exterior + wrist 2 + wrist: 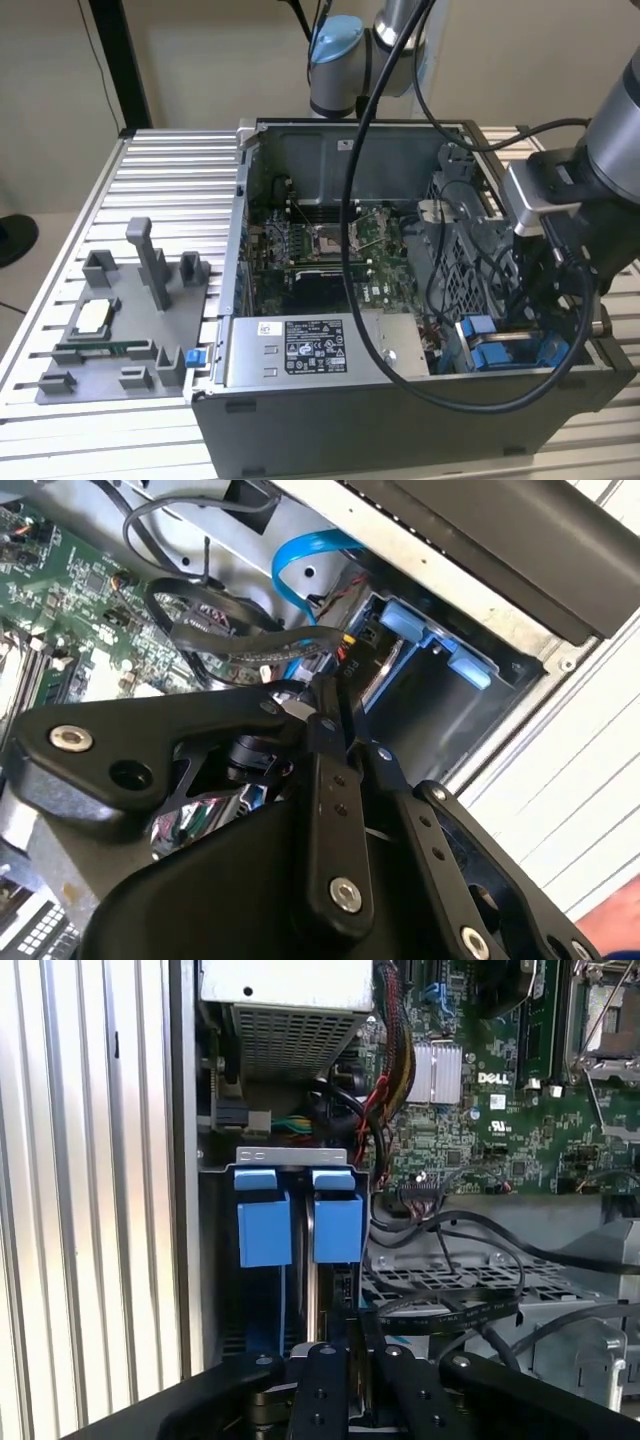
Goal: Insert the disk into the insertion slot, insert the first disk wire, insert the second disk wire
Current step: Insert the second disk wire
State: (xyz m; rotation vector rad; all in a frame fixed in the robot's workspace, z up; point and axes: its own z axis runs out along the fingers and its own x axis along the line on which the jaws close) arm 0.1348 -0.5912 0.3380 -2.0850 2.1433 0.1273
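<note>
An open desktop computer case (330, 400) of grey sheet metal lies on its side on a table (160, 180) of ribbed aluminium slats, with the green circuit board (330, 250) exposed inside and a boxy grey power supply (310, 350) with a white label along the near wall. The arm's matte black gripper (325, 705) reaches into the corner of the case at the exterior view's right, above the drive bay (295, 1250). In both wrist views its slim, bolted fingers (325, 1380) are drawn close together, seemingly pinching a small dark plug (345, 665) on the end of a black cable, though the exact contact is hard to make out. The bay is a narrow dark-walled pocket with smooth bright blue plastic tabs (338, 1225) standing side by side at its mouth. The disk (312, 1290) appears to sit edge-on between them, a thin pale metal strip, already down inside the bay. A flat, glossy blue ribbon cable (295, 565) curves beside the bay in the second wrist view, and a perforated grey metal cage (455, 270) stands next to it. On the table at the exterior view's left lies a grey plastic fixture plate (120, 330) with upright posts.
</note>
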